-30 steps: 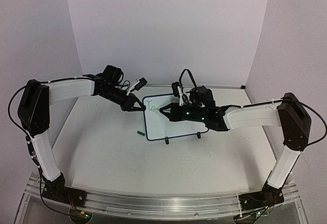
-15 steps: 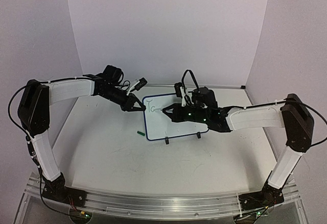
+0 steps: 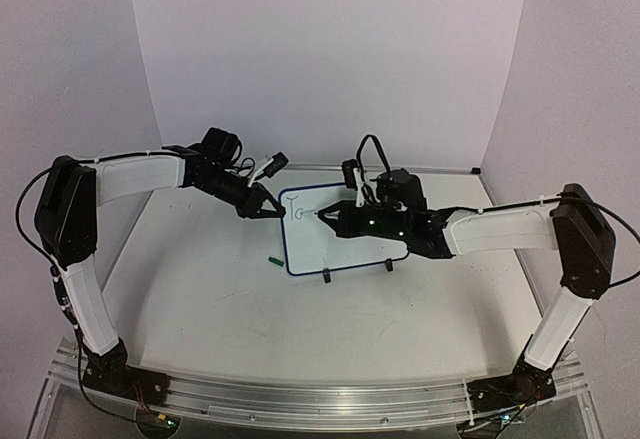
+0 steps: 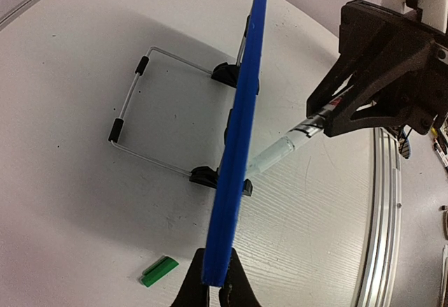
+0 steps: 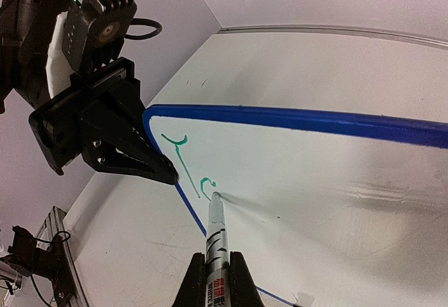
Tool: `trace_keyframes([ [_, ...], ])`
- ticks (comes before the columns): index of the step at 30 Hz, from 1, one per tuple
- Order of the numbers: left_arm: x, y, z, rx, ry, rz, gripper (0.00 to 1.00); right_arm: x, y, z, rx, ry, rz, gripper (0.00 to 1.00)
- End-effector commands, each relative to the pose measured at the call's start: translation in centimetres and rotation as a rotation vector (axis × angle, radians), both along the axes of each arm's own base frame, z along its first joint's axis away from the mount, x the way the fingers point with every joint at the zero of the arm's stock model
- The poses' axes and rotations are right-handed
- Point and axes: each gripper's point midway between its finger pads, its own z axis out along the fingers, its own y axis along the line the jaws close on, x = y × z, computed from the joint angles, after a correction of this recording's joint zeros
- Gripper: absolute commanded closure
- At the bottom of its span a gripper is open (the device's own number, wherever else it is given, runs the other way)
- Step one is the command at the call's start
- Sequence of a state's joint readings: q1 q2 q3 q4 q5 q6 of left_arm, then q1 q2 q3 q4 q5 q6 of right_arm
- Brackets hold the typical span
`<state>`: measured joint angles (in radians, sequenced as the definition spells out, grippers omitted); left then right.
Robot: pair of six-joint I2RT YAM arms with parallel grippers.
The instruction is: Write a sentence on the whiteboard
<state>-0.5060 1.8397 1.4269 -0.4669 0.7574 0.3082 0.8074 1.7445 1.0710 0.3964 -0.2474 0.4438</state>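
**Green writing begun at the board's upper left corner**

The sentence consists of two green marks near the top left corner of the whiteboard: a T-like stroke and, just to its right, a small open curve that may be part of a second letter. From the top camera both marks are too small to read. The rest of the white face is bare inside the blue border.

The board stands tilted back on its black wire stand, near the middle of the table.

The tip of the marker touches the board at the curve. The right gripper is clamped around the marker's barrel, with its fingers closed tight on both sides.

The left gripper pinches the board's left edge, and the blue rim sits between its closed fingers.

A green cap lies on the table just beside the board's lower left corner, apart from both grippers.
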Motion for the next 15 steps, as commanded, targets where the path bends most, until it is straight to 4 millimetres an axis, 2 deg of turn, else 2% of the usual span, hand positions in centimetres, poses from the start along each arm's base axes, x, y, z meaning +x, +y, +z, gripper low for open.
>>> trace_keyframes([
  [1,0.0,-0.1,0.9,0.022,-0.054,-0.002,1.0,0.7,-0.1,4.8,0.075,-0.095,-0.017,1.0],
  [7,0.0,-0.1,0.9,0.023,-0.053,-0.001,1.0,0.3,0.0,5.0,0.082,-0.099,0.003,1.0],
  [15,0.0,-0.1,0.9,0.027,-0.056,0.001,1.0,-0.8,-0.7,6.7,0.126,-0.126,0.017,1.0],
])
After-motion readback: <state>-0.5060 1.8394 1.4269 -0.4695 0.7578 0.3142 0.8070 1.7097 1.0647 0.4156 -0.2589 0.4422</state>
